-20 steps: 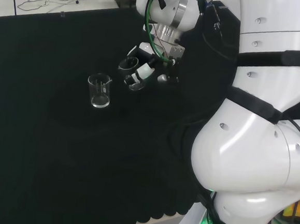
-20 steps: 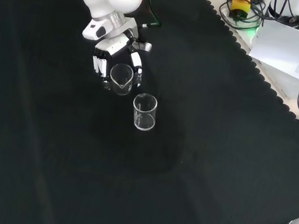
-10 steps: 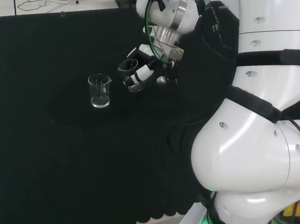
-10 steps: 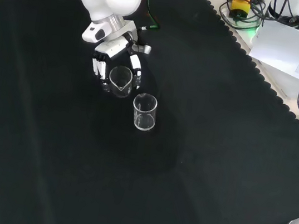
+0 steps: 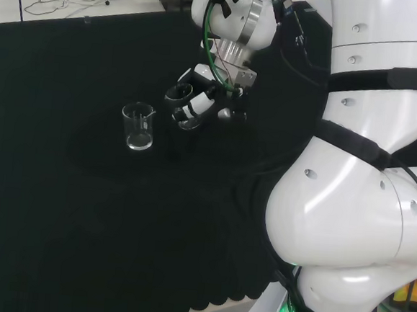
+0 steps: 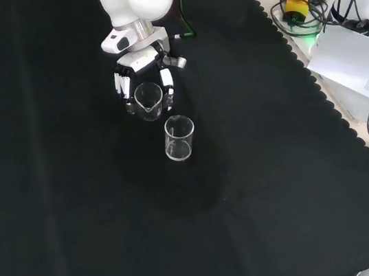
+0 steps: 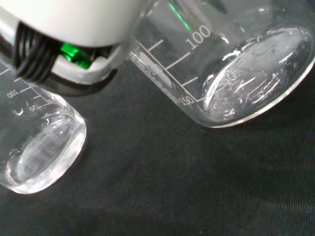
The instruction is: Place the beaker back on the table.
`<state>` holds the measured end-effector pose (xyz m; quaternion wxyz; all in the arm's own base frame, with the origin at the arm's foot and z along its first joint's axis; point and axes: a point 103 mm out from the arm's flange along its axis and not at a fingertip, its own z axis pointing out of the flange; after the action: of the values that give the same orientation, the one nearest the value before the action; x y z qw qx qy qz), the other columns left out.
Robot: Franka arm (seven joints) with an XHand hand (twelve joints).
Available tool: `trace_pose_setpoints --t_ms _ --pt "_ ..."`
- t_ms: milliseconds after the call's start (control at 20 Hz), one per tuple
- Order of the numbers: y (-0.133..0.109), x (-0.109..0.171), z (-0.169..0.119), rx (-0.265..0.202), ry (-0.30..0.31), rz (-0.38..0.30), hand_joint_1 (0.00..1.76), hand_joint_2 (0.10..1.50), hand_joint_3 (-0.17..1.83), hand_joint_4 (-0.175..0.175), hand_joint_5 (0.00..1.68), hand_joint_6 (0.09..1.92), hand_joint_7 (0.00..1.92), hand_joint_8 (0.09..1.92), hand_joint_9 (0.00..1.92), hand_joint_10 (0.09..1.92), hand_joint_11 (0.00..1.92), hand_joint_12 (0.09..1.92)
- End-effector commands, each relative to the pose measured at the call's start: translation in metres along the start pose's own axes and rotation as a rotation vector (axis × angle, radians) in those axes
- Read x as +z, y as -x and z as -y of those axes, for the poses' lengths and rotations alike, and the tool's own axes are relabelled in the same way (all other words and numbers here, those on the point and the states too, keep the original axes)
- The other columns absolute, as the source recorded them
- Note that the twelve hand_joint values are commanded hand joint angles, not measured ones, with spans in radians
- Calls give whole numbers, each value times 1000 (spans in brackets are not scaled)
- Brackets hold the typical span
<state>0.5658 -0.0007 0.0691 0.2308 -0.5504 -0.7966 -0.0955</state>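
Observation:
The hand [image 6: 143, 58] is shut on a clear beaker [image 6: 148, 100], with fingers [image 6: 118, 84] on both sides of its wall. In the head view the hand [image 5: 196, 97] hangs low over the black cloth, left of the arm's white links. Up close, the held beaker [image 7: 241, 69] is tilted, with printed marks on its side and its round base facing the cloth. I cannot tell whether the base touches the cloth. A blurred white part of the hand [image 7: 74, 29] overlaps it.
A second clear beaker [image 6: 178, 138] stands upright on the cloth just in front of the held one, also seen in the head view [image 5: 138, 127] and the wrist view [image 7: 39, 147]. The black cloth [image 6: 246, 189] spreads wide around both.
The wrist has turned slightly and the hand with the beaker has shifted only a little. The standing beaker has not moved.

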Motion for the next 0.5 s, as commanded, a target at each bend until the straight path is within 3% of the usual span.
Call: trace_pose_setpoints --t_ms 50,500 --pt "2 1 0 3 2 -11 1146 639 659 137 1322 585 1662 87 1543 87 1117 877" --pt "9 6 2 14 -5 -20 1147 652 629 132 1333 551 1648 87 1531 87 1102 895"
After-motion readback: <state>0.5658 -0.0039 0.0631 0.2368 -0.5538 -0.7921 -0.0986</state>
